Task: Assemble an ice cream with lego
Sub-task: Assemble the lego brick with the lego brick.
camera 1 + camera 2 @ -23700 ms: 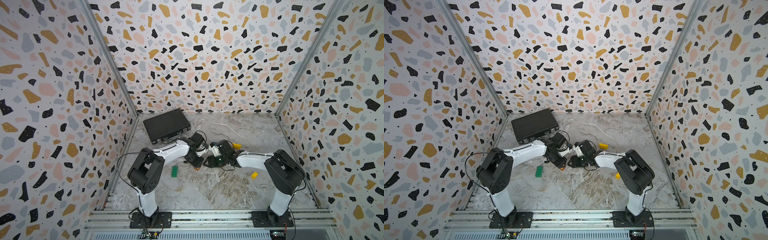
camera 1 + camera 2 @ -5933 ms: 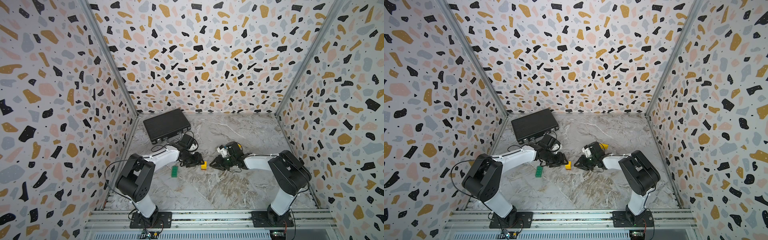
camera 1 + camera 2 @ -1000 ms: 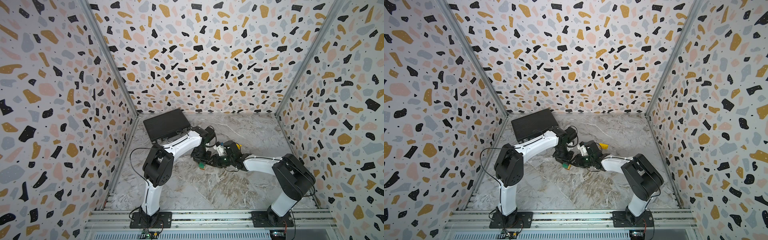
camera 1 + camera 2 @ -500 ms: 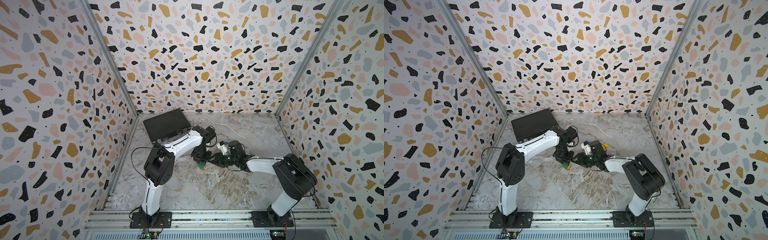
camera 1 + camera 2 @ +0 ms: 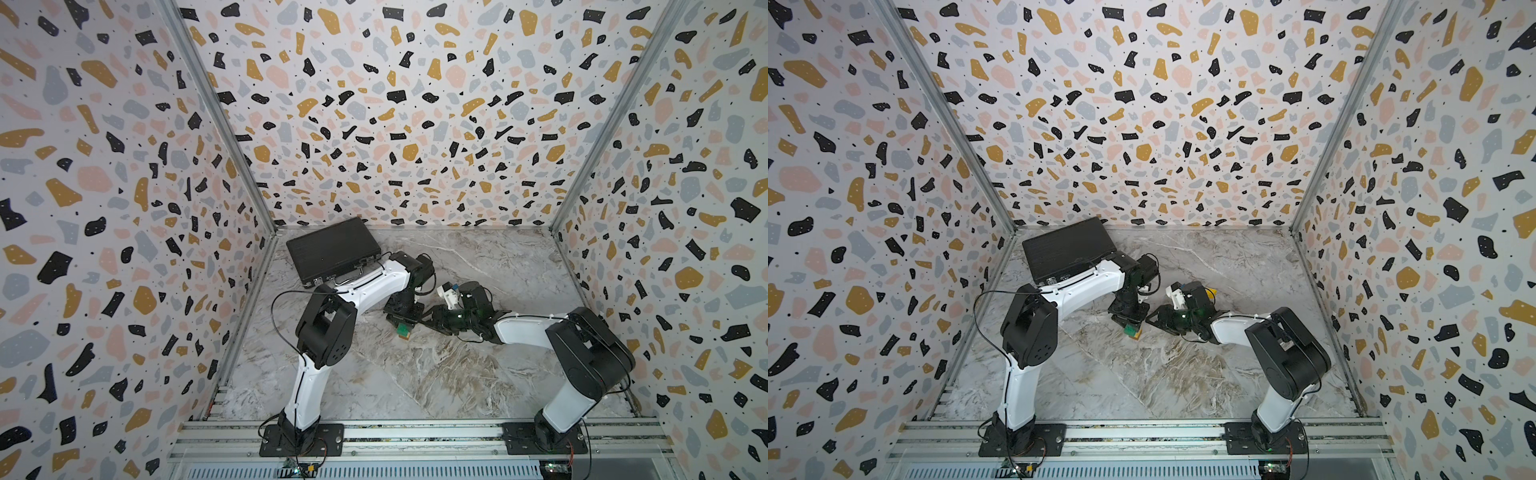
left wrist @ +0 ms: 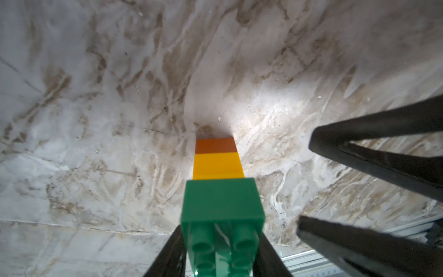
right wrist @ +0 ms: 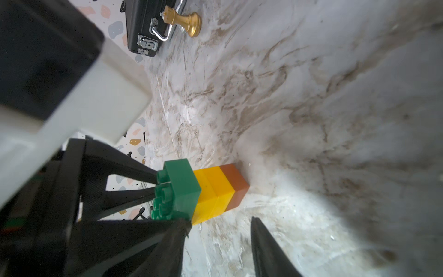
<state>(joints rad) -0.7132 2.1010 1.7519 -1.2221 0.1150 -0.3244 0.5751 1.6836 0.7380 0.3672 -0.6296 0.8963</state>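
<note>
Left wrist view: I see the ice cream, a short stack of joined plastic bricks, studded green over yellow over orange-brown. Its orange-brown end sits on the marble-patterned desk. The left pincer comes at it from the studded end, one black finger on each side of the green brick and right against it. I cannot tell whether it is clenched on the brick or only brackets it.

The right pincer is just beside the stack, fingers spread, nothing between them: released.

Right wrist view, same thing: the right pincer gapes with bare desk between its tips. One fingertip sits at the foot of the green brick; whether it touches I cannot say. The other fingertip is clear of the stack. Further back in this view lies a black hard case with metal latches, and a small gold chess-pawn figurine stands upright just beside the case's handle.

In both top views the ice cream is mid-desk between the two arms, under the left pincer, with the right pincer close beside it. The case sits in the far left corner. In a top view a small yellow plastic brick peeks out behind the right wrist.
</note>
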